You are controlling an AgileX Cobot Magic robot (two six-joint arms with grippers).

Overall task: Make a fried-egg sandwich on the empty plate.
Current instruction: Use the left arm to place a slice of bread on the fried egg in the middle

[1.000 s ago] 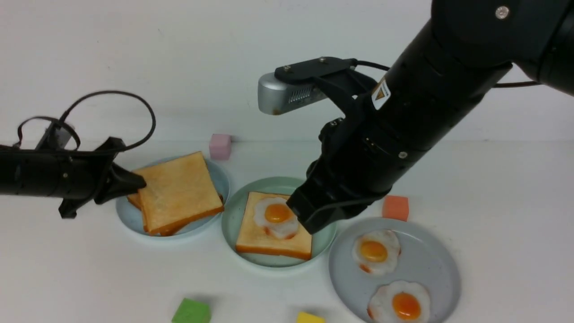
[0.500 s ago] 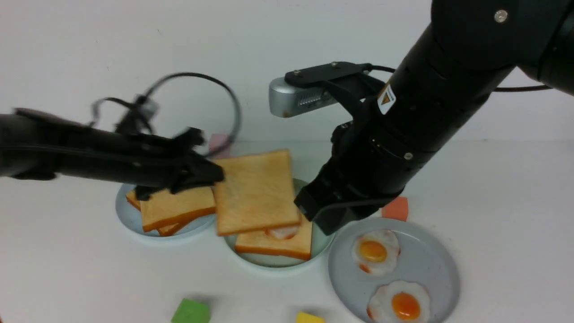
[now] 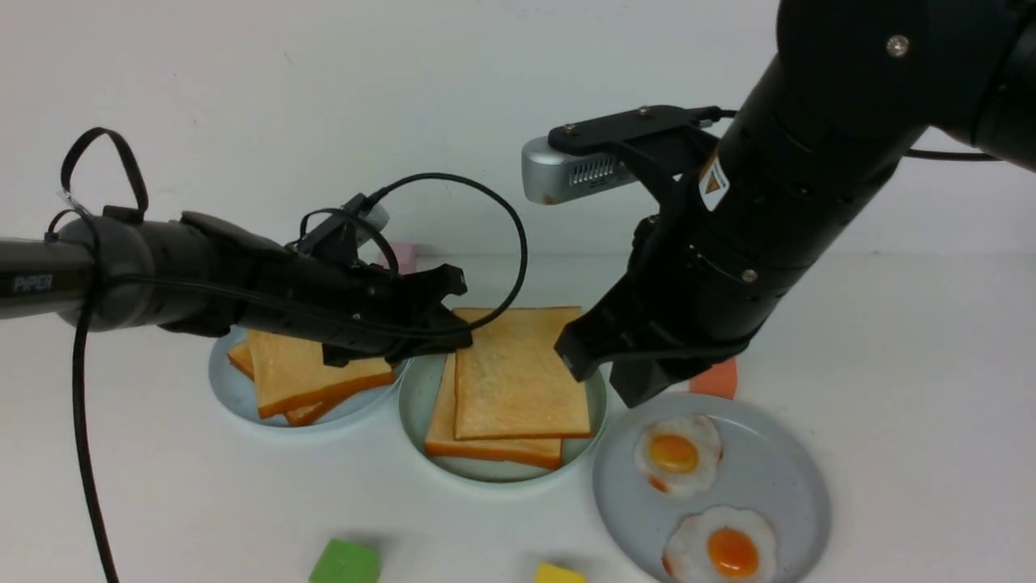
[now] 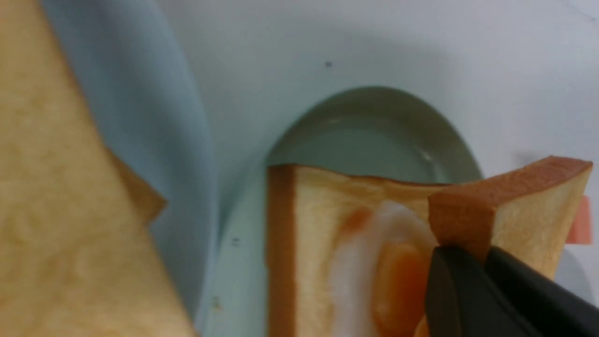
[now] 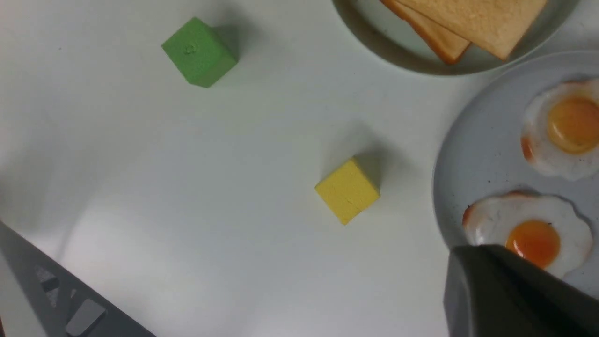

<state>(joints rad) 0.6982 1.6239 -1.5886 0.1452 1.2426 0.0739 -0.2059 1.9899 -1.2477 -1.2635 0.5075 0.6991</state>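
The mint-green plate (image 3: 415,397) holds a toast slice (image 3: 486,447) with a fried egg (image 4: 369,276) on it. In the front view the egg is hidden under a second toast slice (image 3: 518,374). My left gripper (image 3: 457,336) is shut on that top slice's far-left corner (image 4: 468,215), and the slice lies tilted over the egg. My right gripper (image 3: 611,380) hangs just right of the mint plate, above the grey plate's edge. It is shut and empty in the right wrist view (image 5: 486,250).
The pale-blue plate (image 3: 231,389) at the left holds a pile of toast slices (image 3: 312,372). The grey plate (image 3: 777,470) at the right holds two loose fried eggs (image 3: 678,453) (image 3: 722,551). Pink (image 3: 402,257), orange (image 3: 719,376), green (image 3: 346,563) and yellow (image 3: 558,575) cubes lie around.
My left gripper lifted a toast slice off the pile and carried it right, onto the egg on the mint plate. My right gripper drew back to the right, away from the egg.
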